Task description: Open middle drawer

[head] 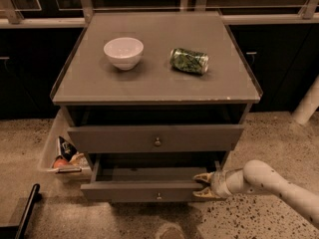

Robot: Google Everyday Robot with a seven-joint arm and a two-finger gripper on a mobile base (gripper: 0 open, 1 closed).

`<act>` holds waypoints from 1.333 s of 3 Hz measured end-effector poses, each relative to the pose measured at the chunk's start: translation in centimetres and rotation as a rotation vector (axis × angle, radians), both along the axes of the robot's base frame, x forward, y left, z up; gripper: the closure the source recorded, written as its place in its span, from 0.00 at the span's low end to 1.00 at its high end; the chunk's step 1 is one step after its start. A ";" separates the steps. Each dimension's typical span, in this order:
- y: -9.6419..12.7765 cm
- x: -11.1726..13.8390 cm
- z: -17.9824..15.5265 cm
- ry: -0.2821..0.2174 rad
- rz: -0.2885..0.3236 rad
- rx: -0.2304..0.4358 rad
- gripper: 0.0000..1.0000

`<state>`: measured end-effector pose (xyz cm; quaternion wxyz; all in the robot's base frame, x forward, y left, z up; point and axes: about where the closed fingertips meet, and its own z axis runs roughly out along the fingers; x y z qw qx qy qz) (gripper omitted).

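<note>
The arm (279,183) is cut off by the right edge, so only its pale forearm and wrist are seen. The end effector (203,185) is placed at the right end of the middle drawer (142,190), touching or just beside its front. It is slightly open, not clamped on the front. Anything below the middle drawer is hidden by its front. A black bar (26,212) at the near left is partly cut off and cannot be identified.

The middle drawer is pulled out towards the near side, past the top drawer (124,138) above it. Its inside is in shadow, and its contents cannot be made out. The top drawer is also pulled out a little, with a dark gap behind its front. A white bowl (123,52) stands upright on the bench (149,86) at the far left, and its inside is empty. A pale bin (49,152) sits on the floor against the left side of the bench, holding a few packets (67,156) that are too small to name.

Two drawers are counted, each with one small round knob in the middle of its front. One bowl and one green can (189,60) are counted. The can lies on its side to the right of the bowl, apart from it.
</note>
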<state>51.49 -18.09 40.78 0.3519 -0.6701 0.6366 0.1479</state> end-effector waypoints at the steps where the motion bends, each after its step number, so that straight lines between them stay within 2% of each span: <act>1: 0.0 0.0 0.0 0.000 0.000 0.000 0.62; 2: 0.0 0.0 0.0 0.000 0.000 0.000 0.39; 3: 0.0 -0.5 -1.4 0.046 0.002 0.031 0.16; 4: -0.3 -1.2 -1.7 0.067 -0.001 0.047 0.18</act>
